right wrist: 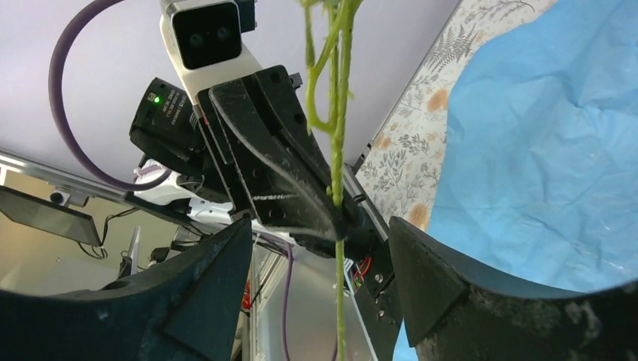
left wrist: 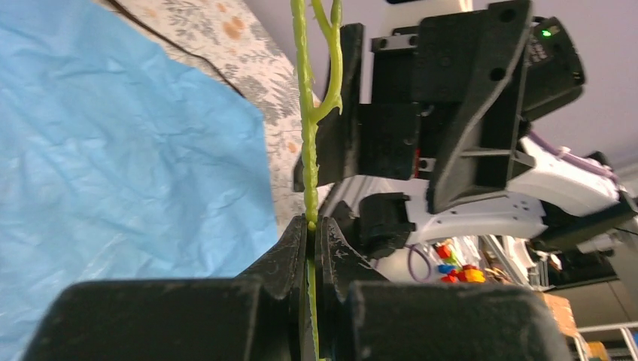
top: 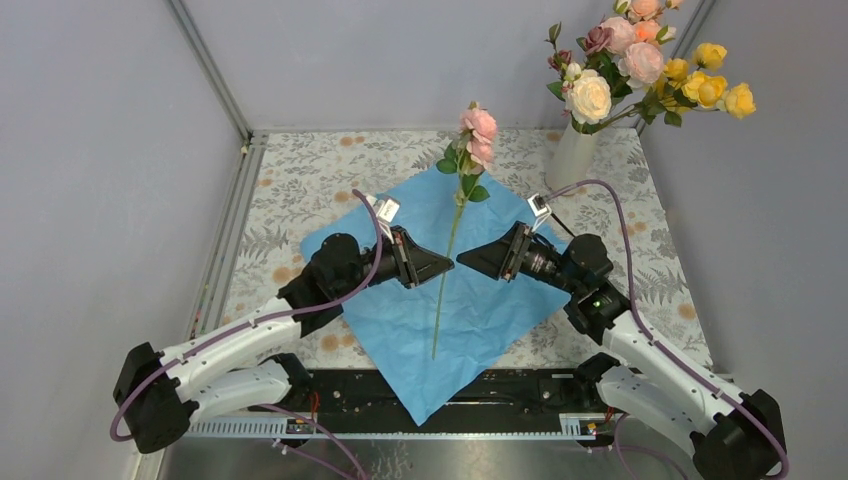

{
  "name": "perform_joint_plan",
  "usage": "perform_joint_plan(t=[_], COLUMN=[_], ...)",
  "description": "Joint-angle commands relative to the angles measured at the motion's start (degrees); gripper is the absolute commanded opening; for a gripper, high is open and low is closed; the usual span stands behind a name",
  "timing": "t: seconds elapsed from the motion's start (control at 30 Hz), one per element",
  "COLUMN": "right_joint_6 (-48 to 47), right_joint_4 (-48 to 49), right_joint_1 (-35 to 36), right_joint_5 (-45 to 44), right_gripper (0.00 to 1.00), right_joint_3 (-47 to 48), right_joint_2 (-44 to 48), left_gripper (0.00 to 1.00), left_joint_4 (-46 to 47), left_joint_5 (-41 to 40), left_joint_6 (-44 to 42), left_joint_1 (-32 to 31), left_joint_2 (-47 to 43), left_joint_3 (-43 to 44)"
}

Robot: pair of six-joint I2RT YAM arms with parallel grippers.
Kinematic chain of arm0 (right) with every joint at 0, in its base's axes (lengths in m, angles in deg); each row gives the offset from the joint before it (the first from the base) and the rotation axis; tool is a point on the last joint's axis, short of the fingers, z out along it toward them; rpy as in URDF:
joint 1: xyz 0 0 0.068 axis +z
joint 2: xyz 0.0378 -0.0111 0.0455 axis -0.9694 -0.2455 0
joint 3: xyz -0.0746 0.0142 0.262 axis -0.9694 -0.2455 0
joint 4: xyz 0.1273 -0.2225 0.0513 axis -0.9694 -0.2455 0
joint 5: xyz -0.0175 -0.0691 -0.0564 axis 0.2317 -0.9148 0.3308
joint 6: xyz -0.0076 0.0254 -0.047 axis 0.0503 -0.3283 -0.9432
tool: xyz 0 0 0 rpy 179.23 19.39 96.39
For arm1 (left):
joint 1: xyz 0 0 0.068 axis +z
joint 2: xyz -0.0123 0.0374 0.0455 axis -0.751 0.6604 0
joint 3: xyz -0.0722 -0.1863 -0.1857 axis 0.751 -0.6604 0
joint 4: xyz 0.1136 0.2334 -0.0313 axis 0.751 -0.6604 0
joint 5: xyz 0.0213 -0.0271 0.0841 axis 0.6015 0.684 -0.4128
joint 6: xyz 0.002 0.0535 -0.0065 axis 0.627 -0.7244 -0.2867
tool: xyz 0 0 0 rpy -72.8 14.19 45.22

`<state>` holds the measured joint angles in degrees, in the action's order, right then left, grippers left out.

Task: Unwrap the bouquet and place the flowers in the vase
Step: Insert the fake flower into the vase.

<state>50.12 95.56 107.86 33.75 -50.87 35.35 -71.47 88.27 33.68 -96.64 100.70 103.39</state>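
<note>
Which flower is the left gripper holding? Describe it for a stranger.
Find the blue paper spread mid-table. A lone pink rose rises over it, stem pinched by the left gripper. The other flowers all sit in the vase, far right.

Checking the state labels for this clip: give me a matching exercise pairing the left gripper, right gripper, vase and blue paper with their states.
1. left gripper
2. right gripper
3. vase
4. blue paper

A. spread out flat
B. shut on the stem of the pink rose
C. open, facing that stem
D. holds a bunch of roses

Pairs: 1-B, 2-C, 3-D, 4-A
</note>
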Motion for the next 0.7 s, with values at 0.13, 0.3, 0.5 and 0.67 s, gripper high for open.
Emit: perform_joint_plan(t=[0.13,0.3,0.5,0.67], right_joint_6=[-1.53,-2.22,-3.53,-3.47], right_joint_4=[5.82,6.26,4.44,3.8], right_joint_1=[2.72,2.92,2.97,2.97], right_joint_5=[-5.5,-6.01,-5.72,-6.12], right_gripper=[0.65,0.57,0.44,0.37], right_joint_3=[2.68,3.4,3.89,3.04], right_joint_2=[0.55,0.21,0.33,1.11], left_gripper=[0.0,0.0,0.0,0.0], left_joint_4=[7.91,7.87,9.58,10.23], left_joint_5=[1.97,1.43,0.66,-0.69], left_joint_6=[2.62,3.02,3.67,4.24], left_joint_1=[-4.21,-6.15,-7.46,-7.6], left_joint_2=[0.14,1.19,2.34,2.53], left_joint_3=[1.19,1.77,2.62,3.08])
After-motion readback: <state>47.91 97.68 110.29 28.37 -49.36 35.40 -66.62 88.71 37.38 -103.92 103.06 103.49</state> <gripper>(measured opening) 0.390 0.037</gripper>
